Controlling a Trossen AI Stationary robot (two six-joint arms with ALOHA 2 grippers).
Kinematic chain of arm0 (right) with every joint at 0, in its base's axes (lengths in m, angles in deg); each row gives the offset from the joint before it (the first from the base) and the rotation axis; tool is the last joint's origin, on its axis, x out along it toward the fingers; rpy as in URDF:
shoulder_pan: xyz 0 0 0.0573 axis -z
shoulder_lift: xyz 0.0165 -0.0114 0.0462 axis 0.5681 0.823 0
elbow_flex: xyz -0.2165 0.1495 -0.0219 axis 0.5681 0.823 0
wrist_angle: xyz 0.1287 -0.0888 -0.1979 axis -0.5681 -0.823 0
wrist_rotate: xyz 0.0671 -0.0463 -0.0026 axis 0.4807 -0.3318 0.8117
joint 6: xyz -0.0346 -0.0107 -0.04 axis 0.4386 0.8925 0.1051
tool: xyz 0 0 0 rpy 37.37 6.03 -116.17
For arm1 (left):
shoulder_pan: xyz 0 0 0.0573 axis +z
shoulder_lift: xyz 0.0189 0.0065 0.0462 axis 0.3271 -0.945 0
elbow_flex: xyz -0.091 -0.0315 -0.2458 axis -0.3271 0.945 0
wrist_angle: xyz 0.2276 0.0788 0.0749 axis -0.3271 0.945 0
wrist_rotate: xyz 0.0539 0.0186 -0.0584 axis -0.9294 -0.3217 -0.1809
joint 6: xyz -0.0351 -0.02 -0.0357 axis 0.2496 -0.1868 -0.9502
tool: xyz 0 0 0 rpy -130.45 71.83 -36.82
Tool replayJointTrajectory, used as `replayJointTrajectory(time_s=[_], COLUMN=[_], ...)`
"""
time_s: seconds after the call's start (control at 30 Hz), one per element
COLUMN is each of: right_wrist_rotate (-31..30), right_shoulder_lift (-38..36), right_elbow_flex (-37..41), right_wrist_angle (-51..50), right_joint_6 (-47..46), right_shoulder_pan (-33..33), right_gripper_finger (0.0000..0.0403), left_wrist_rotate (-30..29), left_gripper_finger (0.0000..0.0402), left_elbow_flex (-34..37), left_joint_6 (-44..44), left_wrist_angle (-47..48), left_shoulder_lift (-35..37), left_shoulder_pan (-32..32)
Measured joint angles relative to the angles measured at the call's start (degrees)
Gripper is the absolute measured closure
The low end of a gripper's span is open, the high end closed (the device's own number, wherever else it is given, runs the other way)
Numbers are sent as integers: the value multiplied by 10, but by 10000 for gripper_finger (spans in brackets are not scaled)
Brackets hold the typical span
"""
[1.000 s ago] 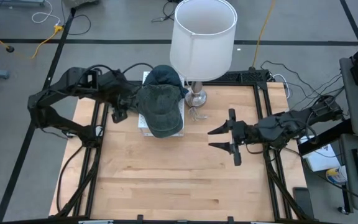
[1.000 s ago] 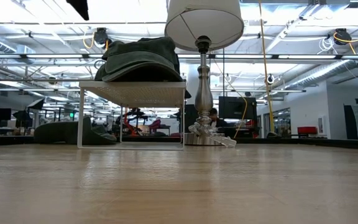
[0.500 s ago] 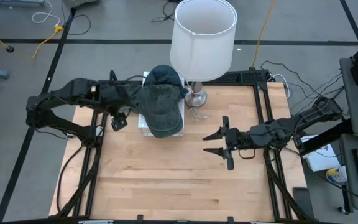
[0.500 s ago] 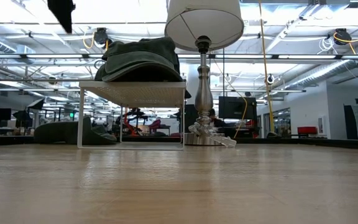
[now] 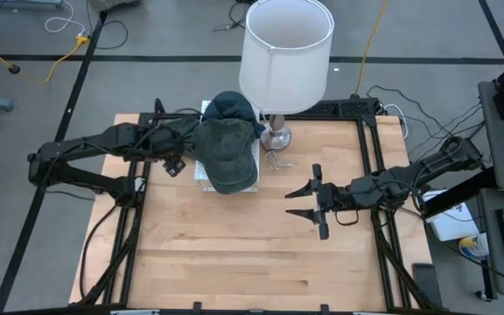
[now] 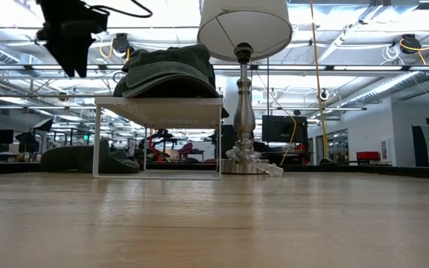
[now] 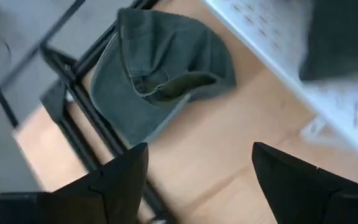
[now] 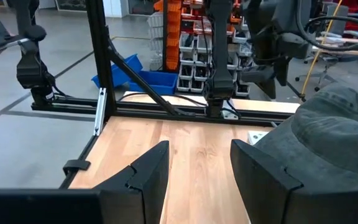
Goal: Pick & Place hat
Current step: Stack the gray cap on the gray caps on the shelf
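Closest to the front edge of the table [image 5: 234, 262] is the right gripper [image 5: 289, 203]. It hovers over bare wood right of centre, fingers partly spread with nothing between them. Its own wrist view shows the same gap, with wood plus a slice of hat beyond.

Next back is the white wire shelf [image 5: 201, 175], with the grey-green hat [image 5: 226, 156] sitting on top. From above, the hat's long axis runs front to back, with the brim toward the front edge and the crown toward the lamp. In the low view the brim faces the camera and slightly overhangs the shelf top. A darker hat [image 5: 232, 107] sits right behind it, partly tucked under the lampshade [image 5: 285, 48]. I can't tell from above whether it's on the shelf too, but the low view shows a second lump stacked up there.

The left gripper [image 5: 171, 164] hangs just left of the shelf, about level with the hats in the low view. Its jaws are wide apart and holding nothing.

The left wrist view catches something the overhead doesn't: another green hat [image 7: 160, 74] lying on the table by the black frame rail [image 7: 86, 102]. The arm hides it from above, and it's just a low green hump [image 6: 88, 158] in the low view.

The lamp base [image 5: 276, 136] stands farthest back, just right of the shelf.
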Motion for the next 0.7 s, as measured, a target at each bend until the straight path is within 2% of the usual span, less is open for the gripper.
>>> replayJointTrajectory(time_s=[0.17,0.4,0.7], right_wrist_rotate=[-1,-1,-1], right_shoulder_lift=[0,0,0], right_elbow_flex=[0,0,0], right_wrist_angle=[0,0,-1], right_joint_6=[4,4,13], right_shoulder_pan=[5,20,43], right_gripper_finger=[239,239,239], left_wrist_rotate=[-16,-30,-55], left_gripper_finger=[132,152,120], left_elbow_flex=[28,29,29], left_joint_6=[-122,-323,-641], left_wrist_angle=[-51,-53,-51], left_shoulder_lift=[35,36,36], left_shoulder_pan=[34,91,183])
